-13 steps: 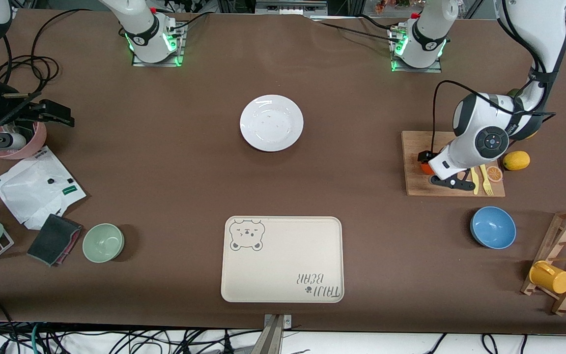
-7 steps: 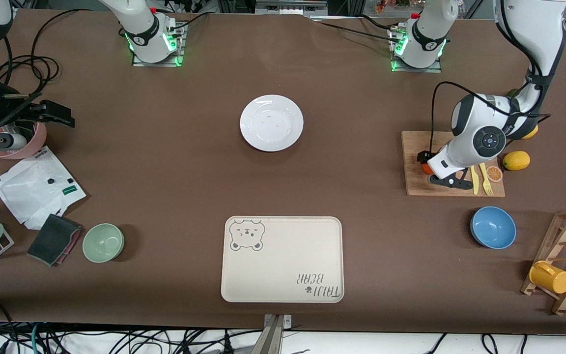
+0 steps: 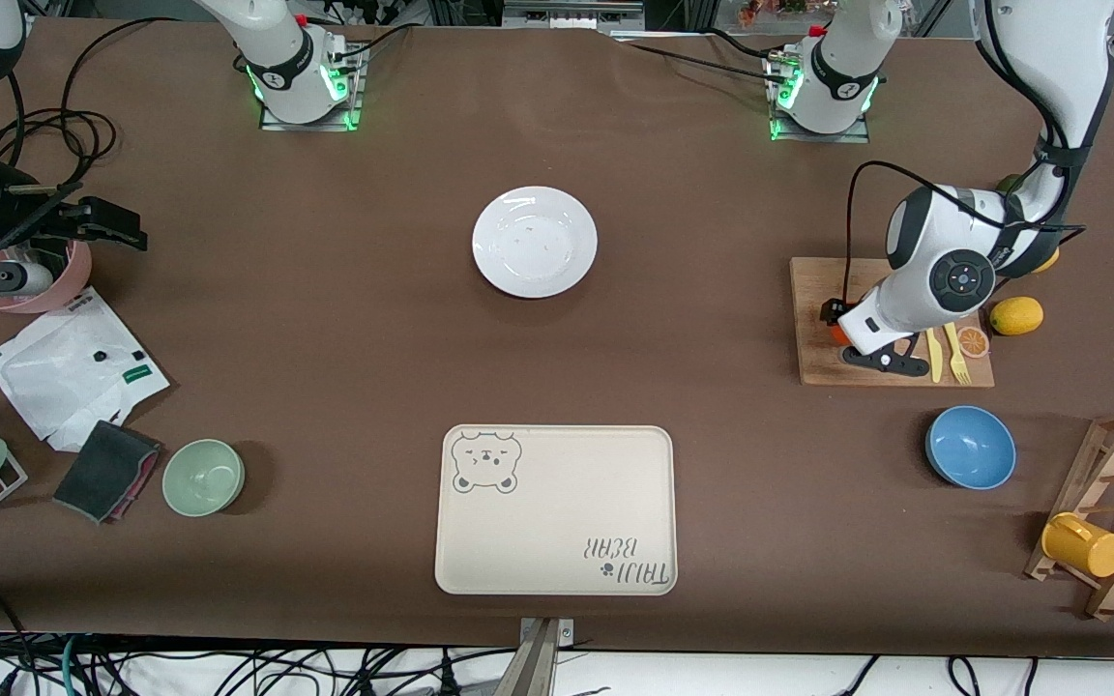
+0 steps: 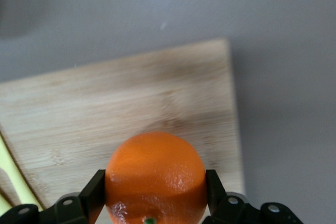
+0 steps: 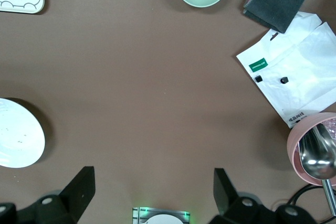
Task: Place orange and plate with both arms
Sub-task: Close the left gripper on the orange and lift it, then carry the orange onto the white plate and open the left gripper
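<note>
Left gripper point(image 4: 155, 203) has now closed onto the round, dimpled bright orange point(image 4: 156, 178), seemingly resting on the bamboo cutting board point(image 4: 131, 103); right gripper point(image 5: 152, 187) waits spread above the table

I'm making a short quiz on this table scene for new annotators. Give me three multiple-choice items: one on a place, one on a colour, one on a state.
1. Where does the orange sit?
A. on the wooden cutting board
B. on the plate
C. in the blue bowl

2. What colour is the bowl nearest the dark cloth?
A. blue
B. pale green
C. pink

3. How is the left gripper?
A. open over the plate
B. shut on the orange
C. shut on a lemon

Key: 1 A, board lies under the fruit; 2 B, the green bowl sits beside the cloth; 3 B, fingers press both sides of the orange.
</note>
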You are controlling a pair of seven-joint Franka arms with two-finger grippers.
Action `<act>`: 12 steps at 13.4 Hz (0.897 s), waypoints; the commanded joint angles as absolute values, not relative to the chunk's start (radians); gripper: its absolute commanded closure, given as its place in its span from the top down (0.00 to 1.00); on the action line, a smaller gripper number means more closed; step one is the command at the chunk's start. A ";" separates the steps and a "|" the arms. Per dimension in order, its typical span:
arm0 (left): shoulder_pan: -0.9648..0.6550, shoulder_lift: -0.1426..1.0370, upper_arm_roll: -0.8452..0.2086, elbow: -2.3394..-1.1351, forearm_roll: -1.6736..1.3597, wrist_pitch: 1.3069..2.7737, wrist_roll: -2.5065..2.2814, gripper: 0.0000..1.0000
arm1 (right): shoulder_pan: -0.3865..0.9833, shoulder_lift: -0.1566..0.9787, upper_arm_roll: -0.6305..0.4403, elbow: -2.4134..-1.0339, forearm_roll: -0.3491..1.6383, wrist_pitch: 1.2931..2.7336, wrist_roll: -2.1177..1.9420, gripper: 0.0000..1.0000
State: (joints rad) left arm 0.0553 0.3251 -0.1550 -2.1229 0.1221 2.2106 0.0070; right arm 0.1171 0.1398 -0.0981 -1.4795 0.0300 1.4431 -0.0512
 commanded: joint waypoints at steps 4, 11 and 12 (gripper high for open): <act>-0.007 0.321 -0.323 -1.826 -0.029 1.921 -0.218 0.22 | 0.112 0.129 -0.094 -1.491 0.025 1.453 -0.066 1.00; -0.440 0.504 -0.364 -1.712 -0.069 2.035 -0.799 0.22 | 0.121 0.135 -0.089 -1.514 0.025 1.480 -0.064 1.00; -0.484 0.534 -0.364 -1.710 -0.074 2.081 -0.851 0.22 | 0.121 0.135 -0.089 -1.517 0.025 1.482 -0.064 1.00</act>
State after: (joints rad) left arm -0.4198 0.4621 -0.3789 -1.7568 -0.0429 2.0320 -0.7941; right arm 0.1216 0.1453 -0.0926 -1.4951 0.0300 1.4623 -0.0516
